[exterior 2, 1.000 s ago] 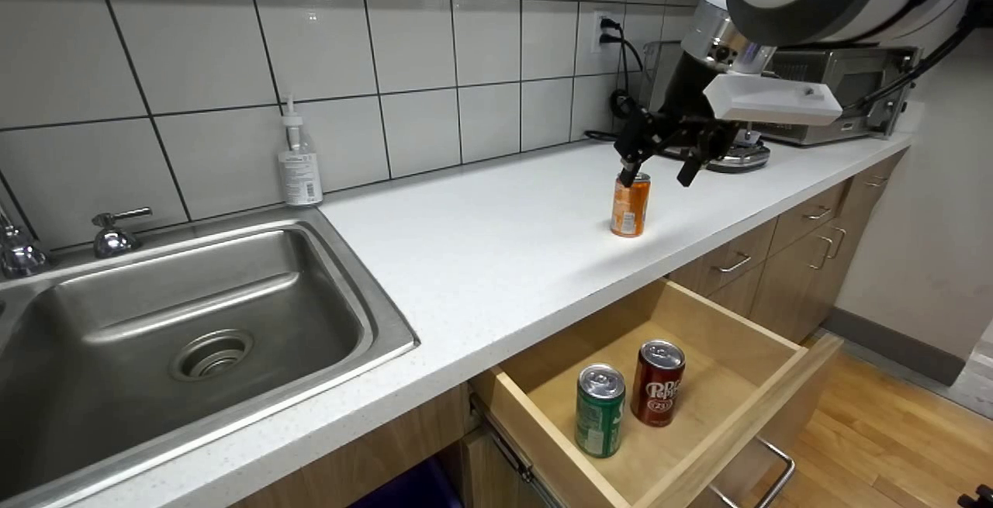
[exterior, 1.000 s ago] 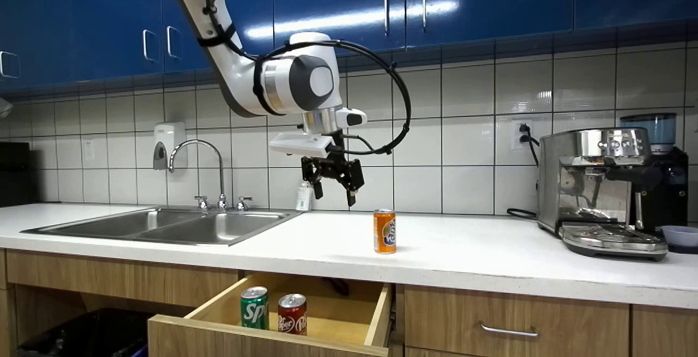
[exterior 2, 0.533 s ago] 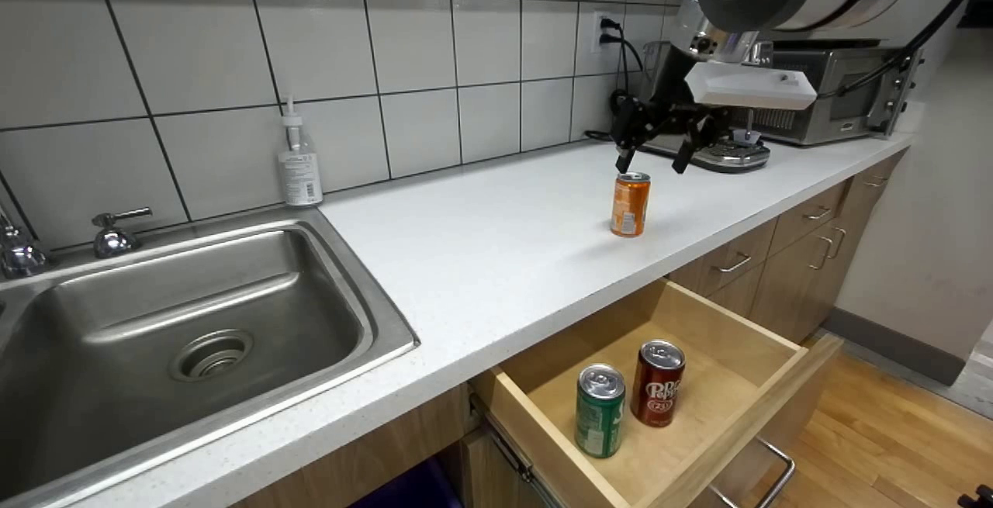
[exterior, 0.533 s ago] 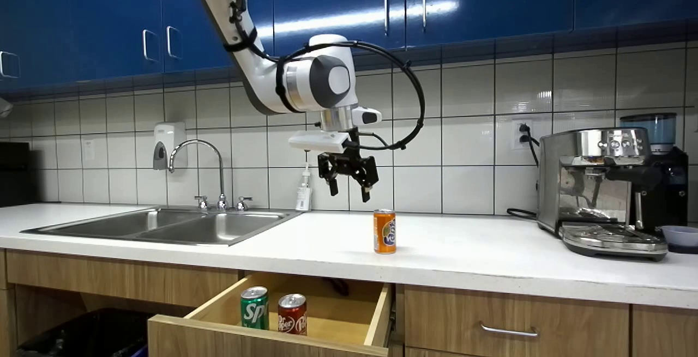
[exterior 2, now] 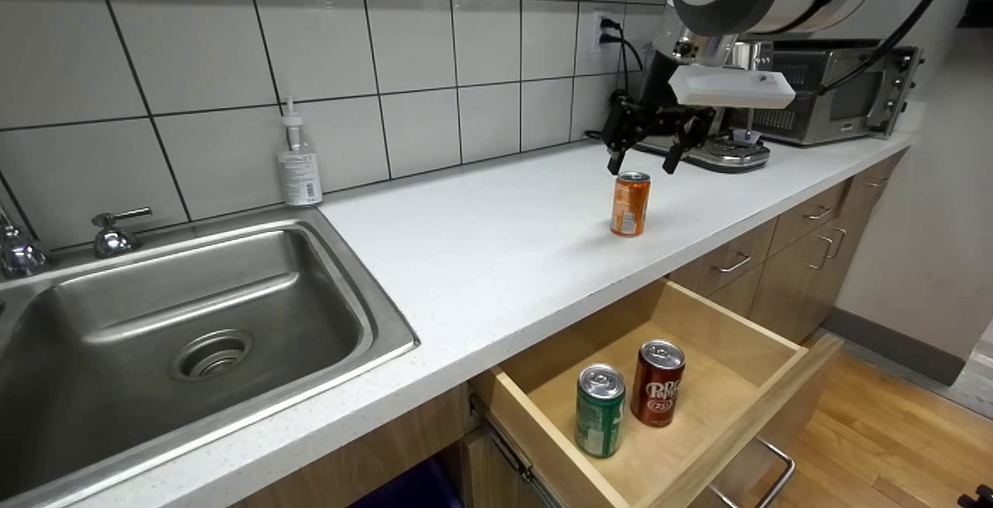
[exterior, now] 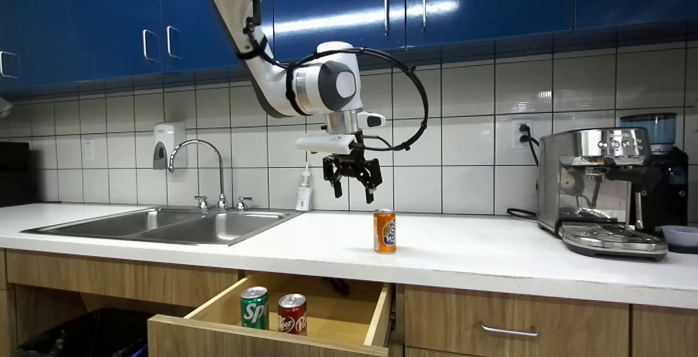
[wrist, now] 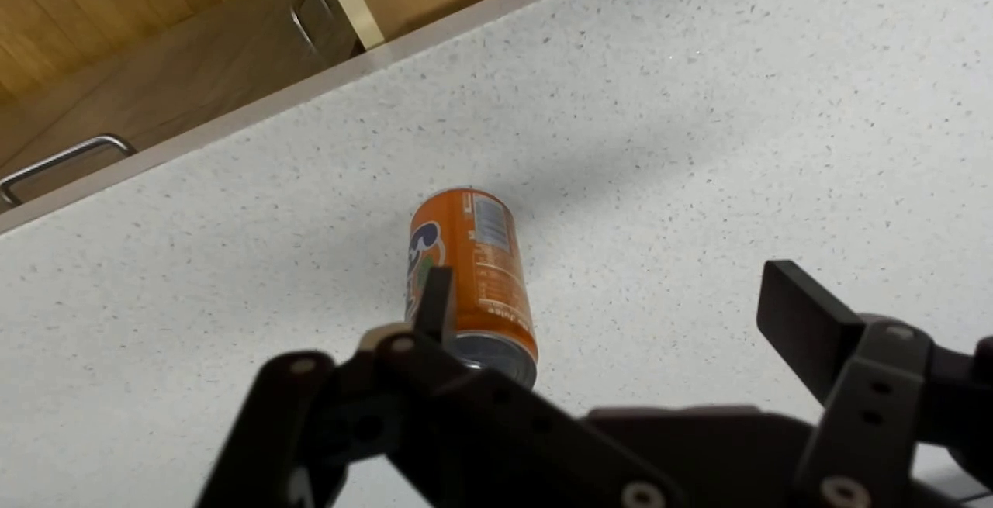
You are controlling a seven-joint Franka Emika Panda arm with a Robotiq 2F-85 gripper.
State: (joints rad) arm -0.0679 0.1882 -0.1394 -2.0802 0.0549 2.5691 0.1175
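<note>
bench (exterior: 463, 242), white, with a metal sink (exterior 2: 194, 283) set into its top. drawer (exterior 2: 737, 428), pulled out below the bench edge in both exterior views. coffee machine (exterior: 594, 182), standing on the bench. end effector (exterior: 354, 196), hanging above the bench, jaws wide apart. orange can (exterior 2: 630, 207), upright on the bench, near and below the end effector, apart from it. green can (exterior 2: 600, 412) and red can (exterior 2: 657, 385), upright in the drawer, just beside each other.

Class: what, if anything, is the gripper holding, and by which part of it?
Nothing is held: the open gripper hangs apart from the orange can.
</note>
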